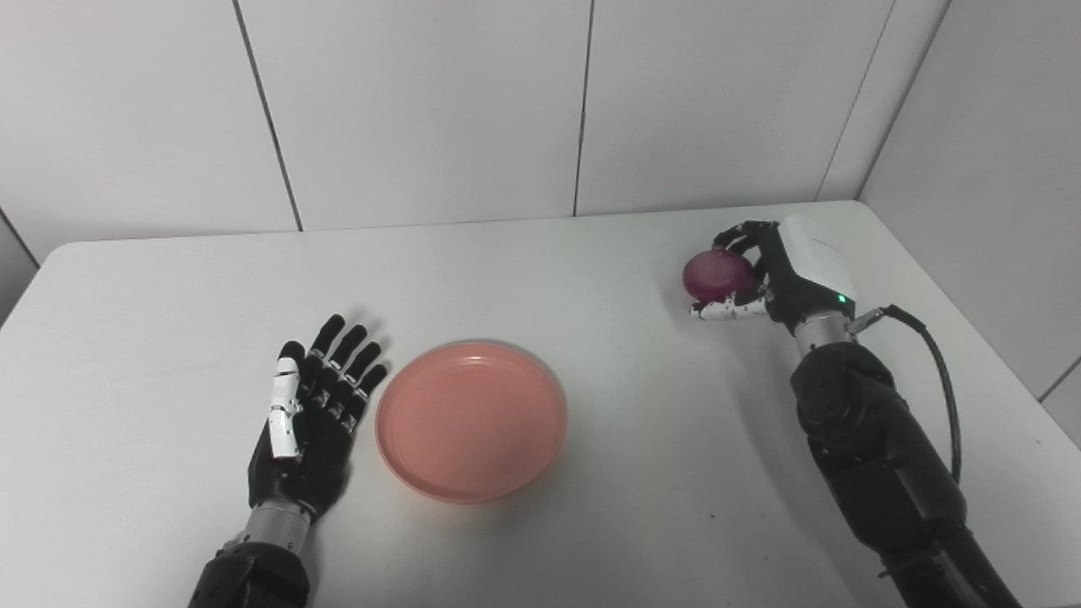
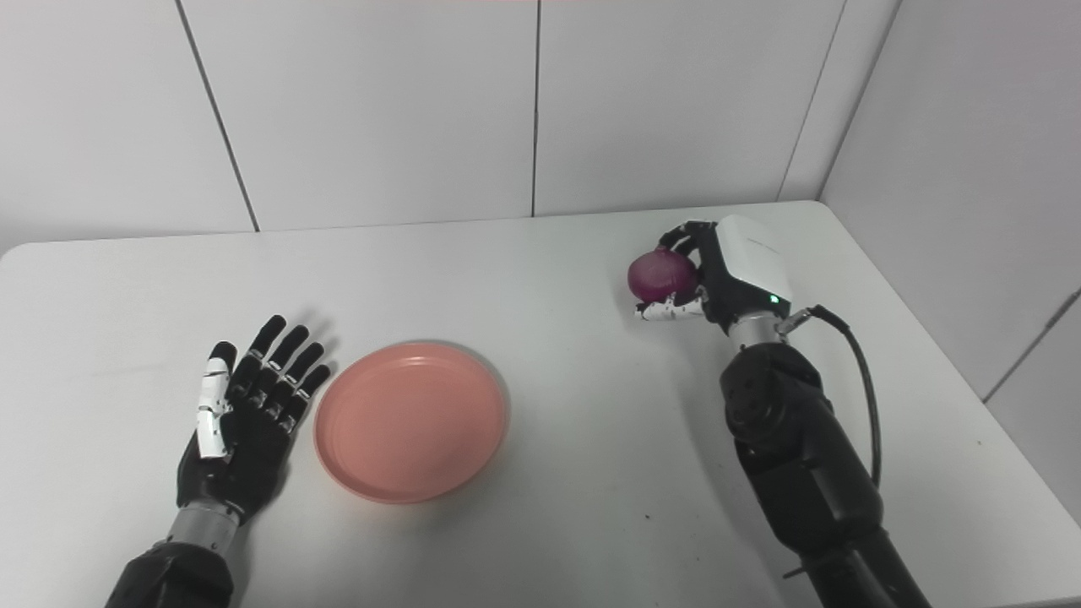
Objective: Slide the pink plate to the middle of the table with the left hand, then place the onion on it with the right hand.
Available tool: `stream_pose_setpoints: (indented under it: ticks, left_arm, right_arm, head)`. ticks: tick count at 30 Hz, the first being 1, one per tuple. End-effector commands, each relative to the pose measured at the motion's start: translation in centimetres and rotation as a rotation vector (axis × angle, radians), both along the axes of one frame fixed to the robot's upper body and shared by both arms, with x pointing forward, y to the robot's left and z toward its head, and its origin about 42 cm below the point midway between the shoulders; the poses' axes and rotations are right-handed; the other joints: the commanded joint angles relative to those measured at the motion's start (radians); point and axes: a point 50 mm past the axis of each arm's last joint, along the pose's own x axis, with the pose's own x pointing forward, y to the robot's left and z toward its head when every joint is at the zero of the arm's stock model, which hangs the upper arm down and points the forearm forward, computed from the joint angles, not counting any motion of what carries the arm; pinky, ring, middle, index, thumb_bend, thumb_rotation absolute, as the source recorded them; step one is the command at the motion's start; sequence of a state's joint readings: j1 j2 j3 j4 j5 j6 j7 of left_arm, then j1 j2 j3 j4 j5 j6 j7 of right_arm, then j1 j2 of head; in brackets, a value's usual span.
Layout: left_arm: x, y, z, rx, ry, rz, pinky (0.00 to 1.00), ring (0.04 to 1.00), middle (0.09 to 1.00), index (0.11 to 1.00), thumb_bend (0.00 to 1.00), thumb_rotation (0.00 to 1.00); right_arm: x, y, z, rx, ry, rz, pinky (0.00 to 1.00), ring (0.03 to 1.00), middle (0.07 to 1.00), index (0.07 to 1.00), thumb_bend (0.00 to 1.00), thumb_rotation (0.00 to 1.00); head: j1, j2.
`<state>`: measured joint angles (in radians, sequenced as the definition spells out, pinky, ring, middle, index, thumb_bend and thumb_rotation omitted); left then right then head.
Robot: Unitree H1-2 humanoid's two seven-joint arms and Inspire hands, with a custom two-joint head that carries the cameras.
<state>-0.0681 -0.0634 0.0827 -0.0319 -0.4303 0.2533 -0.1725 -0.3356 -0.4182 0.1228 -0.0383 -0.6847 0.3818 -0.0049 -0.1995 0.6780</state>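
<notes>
Onion [image 2: 662,274] gripped by right hand [image 2: 718,274]; pink plate [image 1: 470,420] beside flat left hand [image 1: 312,405]

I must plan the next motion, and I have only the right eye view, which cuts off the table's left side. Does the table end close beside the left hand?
Observer: No. The left eye view shows the table's left edge, well apart from the left hand.
Operator: Is the far left corner visible too?
Observer: Yes, the far left corner is rounded, with a grey side wall behind it.
</notes>
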Motion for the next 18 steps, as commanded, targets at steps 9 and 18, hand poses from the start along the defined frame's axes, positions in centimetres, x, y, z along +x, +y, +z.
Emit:
stream_pose_setpoints:
  ticks: [9, 18]
  left_arm:
    - [-0.3, -0.4, -0.8, -0.003, 0.033, -0.003, 0.93, 0.919, 0.931, 0.913, 0.41, 1.0]
    - [-0.4, -1.2, -0.5, -0.01, 0.036, 0.004, 0.91, 0.903, 0.914, 0.899, 0.41, 1.0]
  right_arm:
    - [-0.2, 4.5, 5.3, -0.03, -0.159, 0.129, 0.22, 0.299, 0.4, 0.583, 0.49, 0.08]
    - [-0.6, 9.4, 5.2, -0.029, -0.151, 0.259, 0.17, 0.24, 0.352, 0.596, 0.49, 0.06]
  head:
    - [0.023, -0.002]
    - [0.056, -0.001]
